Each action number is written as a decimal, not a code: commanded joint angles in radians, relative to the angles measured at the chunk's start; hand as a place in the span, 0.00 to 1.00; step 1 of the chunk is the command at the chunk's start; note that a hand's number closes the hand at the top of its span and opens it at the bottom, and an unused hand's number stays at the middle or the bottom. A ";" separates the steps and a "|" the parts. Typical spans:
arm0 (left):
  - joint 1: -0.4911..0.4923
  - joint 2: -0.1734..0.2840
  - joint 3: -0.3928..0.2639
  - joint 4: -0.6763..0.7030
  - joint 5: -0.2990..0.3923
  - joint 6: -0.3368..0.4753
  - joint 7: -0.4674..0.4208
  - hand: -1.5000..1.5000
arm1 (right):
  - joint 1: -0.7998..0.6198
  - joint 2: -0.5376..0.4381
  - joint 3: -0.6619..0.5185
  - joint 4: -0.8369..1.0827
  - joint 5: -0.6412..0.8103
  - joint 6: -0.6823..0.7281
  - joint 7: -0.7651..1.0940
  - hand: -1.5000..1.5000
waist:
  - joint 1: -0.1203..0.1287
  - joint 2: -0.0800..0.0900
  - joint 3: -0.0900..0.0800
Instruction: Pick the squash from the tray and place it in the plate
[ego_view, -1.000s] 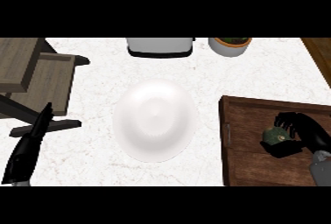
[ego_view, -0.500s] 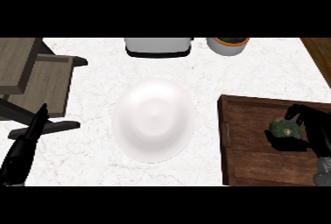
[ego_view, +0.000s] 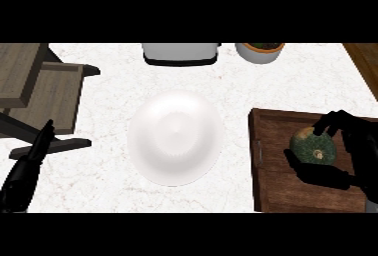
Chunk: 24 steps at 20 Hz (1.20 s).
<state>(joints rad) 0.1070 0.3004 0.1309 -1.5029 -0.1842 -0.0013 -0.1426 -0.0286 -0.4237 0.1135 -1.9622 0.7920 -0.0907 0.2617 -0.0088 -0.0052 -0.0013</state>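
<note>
Closed round the squash (ego_view: 313, 148) with the right hand (ego_view: 347, 160) — fingers curled over its far side, thumb hooked beneath its near side, stem end facing up between them. Raised off the wooden tray (ego_view: 275, 195) at the right of the worktop (ego_view: 103, 85). Looks like the lift stage: squash gripped and coming up, no carry begun.

Lying bare at the middle of the worktop, the white plate (ego_view: 176, 137) — just left of the tray's left edge, nothing in it. Left to do, as judged from this: raise the squash clear of the tray's rim, carry it leftward across that edge, lower it onto the plate, let go. Short trip, but the tray's lip stands between.

Resting at the near left edge, the left hand (ego_view: 29, 167), fingers straight and pointing away, holding nothing. Beyond the plate at the far side, a toaster (ego_view: 181, 52) and a potted plant (ego_view: 260, 51); at the far left, a wooden tiered shelf on the worktop. None of these in the path.
</note>
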 joint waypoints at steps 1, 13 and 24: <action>-0.013 -0.017 -0.015 -0.011 -0.010 0.001 0.023 0.50 | -0.013 0.014 0.066 -0.221 -0.025 0.114 0.077 1.00 | 0.002 0.001 0.000; -0.065 -0.007 0.006 -0.045 -0.017 -0.022 0.089 0.50 | -0.457 0.386 0.271 0.154 0.149 0.149 0.303 1.00 | 0.021 0.006 0.001; -0.011 -0.037 -0.008 -0.071 -0.039 -0.019 0.066 0.50 | -0.697 0.423 0.442 0.607 -0.005 0.001 0.473 1.00 | 0.035 0.007 0.001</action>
<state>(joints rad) 0.0821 0.2606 0.1168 -1.5352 -0.2251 -0.0150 -0.1077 -0.6618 -0.0097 0.4918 -1.4848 0.8362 -0.0610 0.6806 0.0222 0.0031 -0.0005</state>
